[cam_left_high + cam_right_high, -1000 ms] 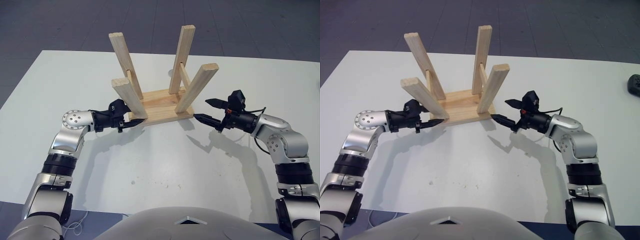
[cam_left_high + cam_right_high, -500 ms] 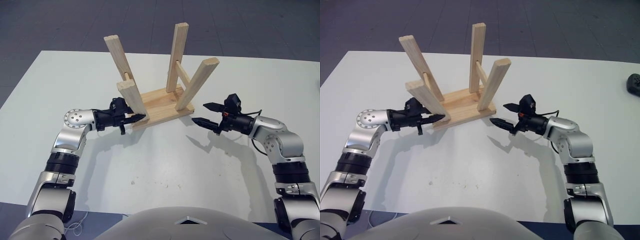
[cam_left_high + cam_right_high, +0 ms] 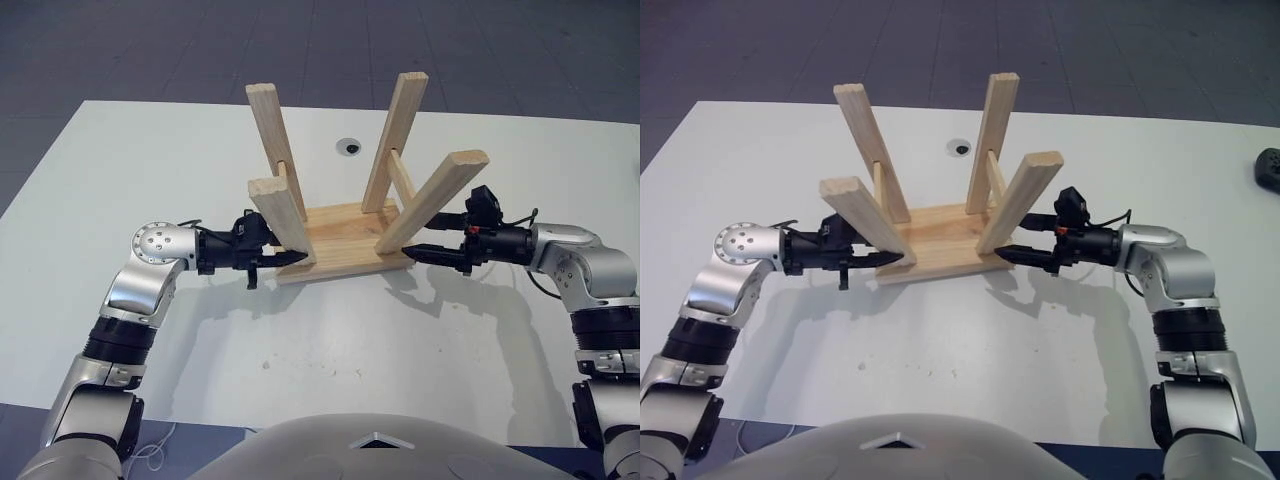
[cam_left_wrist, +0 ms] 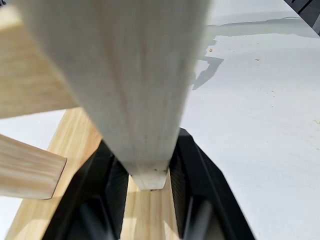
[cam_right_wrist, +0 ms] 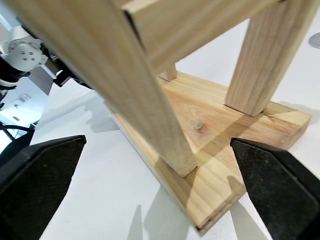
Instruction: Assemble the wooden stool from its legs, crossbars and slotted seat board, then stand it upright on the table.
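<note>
The stool (image 3: 345, 235) is put together and lies upside down on the white surface (image 3: 150, 160). Its seat board (image 3: 940, 245) is flat on the surface and its legs (image 3: 397, 135) point up. So the step in hand looks like turning the stool over onto its feet.

The left tool (image 3: 295, 257) is closed on the bottom of the near left leg (image 3: 283, 218), right where the leg meets the seat board. In the left wrist view its fingers (image 4: 112, 185) sit on both sides of that leg. They seem to press on it, though how hard is not clear from so close. The right tool (image 3: 415, 250) is wide open and has nothing in it. Its fingers (image 5: 42, 175) stand far apart, with the near right leg (image 5: 150, 115) between them.

To do this well, the right tool should close on its leg low down, near the board, before any lifting. Both tools should then lift together and turn slowly, so the stool does not twist. The legs lean outward, so a high grip could slide. The legs are likely only pushed into slots, so a hard pull on one leg could tug it loose. All four feet should land at once, well in from the edge.
</note>
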{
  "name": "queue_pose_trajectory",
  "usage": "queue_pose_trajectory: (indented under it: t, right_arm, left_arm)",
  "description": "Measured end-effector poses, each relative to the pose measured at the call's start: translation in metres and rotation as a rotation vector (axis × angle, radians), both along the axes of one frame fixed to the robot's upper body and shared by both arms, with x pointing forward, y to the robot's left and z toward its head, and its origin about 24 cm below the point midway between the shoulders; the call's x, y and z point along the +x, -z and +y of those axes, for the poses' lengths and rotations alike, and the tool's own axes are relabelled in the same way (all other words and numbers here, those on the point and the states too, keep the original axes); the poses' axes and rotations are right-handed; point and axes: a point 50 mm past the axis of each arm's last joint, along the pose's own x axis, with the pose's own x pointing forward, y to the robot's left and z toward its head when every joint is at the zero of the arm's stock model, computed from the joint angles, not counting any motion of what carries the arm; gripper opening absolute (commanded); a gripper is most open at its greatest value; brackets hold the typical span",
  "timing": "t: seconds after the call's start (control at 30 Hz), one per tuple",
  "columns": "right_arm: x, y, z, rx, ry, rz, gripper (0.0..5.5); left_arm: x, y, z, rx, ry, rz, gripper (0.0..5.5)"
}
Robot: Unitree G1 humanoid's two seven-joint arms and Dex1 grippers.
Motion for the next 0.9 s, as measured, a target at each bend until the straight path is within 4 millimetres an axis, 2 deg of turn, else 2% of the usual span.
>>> queue_pose_trajectory:
  t: [0.13, 0.43, 0.63, 0.73, 0.9]
  right_arm:
    - [-0.003, -0.004, 0.006, 0.020, -0.057, 0.006, 4.49]
    - [0.004, -0.003, 0.013, 0.020, -0.048, -0.003, 3.23]
    - [0.004, -0.004, 0.018, 0.031, -0.059, -0.001, 2.40]
    - [-0.005, -0.003, 0.036, 0.103, -0.151, 0.036, 1.98]
    - [-0.009, -0.006, 0.035, 0.125, -0.135, 0.058, 1.10]
  left_arm:
    - [0.005, 0.000, 0.004, 0.003, -0.013, 0.013, 1.04]
    - [0.007, -0.005, 0.012, 0.001, -0.024, 0.072, 1.04]
    - [0.010, -0.019, 0.020, -0.097, -0.057, 0.255, 1.04]
    - [0.016, -0.027, 0.018, -0.132, -0.061, 0.324, 1.04]
    - [0.020, -0.031, 0.017, -0.137, -0.060, 0.367, 1.04]
